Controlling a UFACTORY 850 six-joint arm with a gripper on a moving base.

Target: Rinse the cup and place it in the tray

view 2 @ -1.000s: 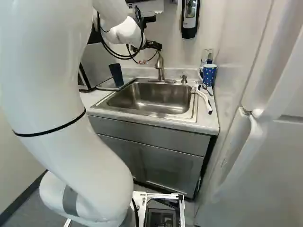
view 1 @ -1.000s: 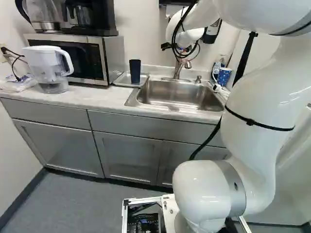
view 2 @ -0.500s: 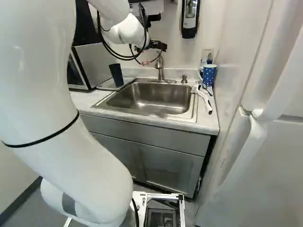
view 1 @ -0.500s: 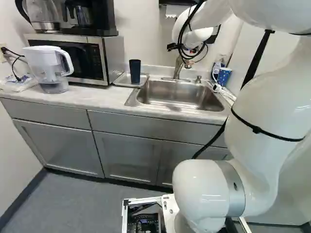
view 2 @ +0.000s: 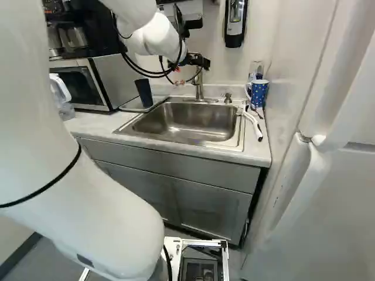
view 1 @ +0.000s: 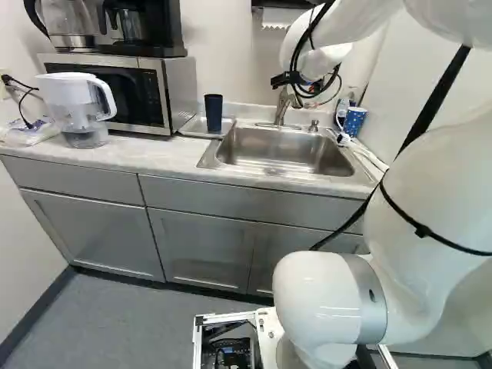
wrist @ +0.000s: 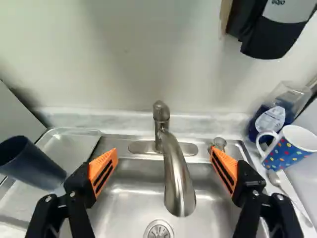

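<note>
Pale wall (wrist: 119, 64) runs behind a light marbled counter (view 1: 138, 157) with grey cabinets (view 1: 204, 242) underneath, and a steel sink (view 2: 181, 123) is set into it. The dark blue cup (view 1: 214, 113) stands upright on the metal tray (view 1: 192, 125), just beside the sink and near the microwave (view 1: 115, 92). A clear-and-white water pitcher (view 1: 73, 104) stands on the counter at the left of the left base view, and a black coffee maker (view 1: 138, 27) sits on top of the microwave.

The arm (view 2: 153, 41) reaches out over the sink, its tool (view 2: 197, 60) up by the faucet (wrist: 176, 183). In the wrist view the tool (wrist: 164, 152) is spread wide and grips nothing — the curved spout shows between the two orange-padded fingers, apart from both. The cup lies off past one finger; past the other is a spotted mug (wrist: 287, 148), with a bottle (wrist: 272, 119) behind it and a spoon (wrist: 275, 178) near its base. A white-handled brush (view 2: 255, 126) rests by the sink, on the mug's side — and a black dispenser (view 2: 234, 23) hangs on the wall above
</note>
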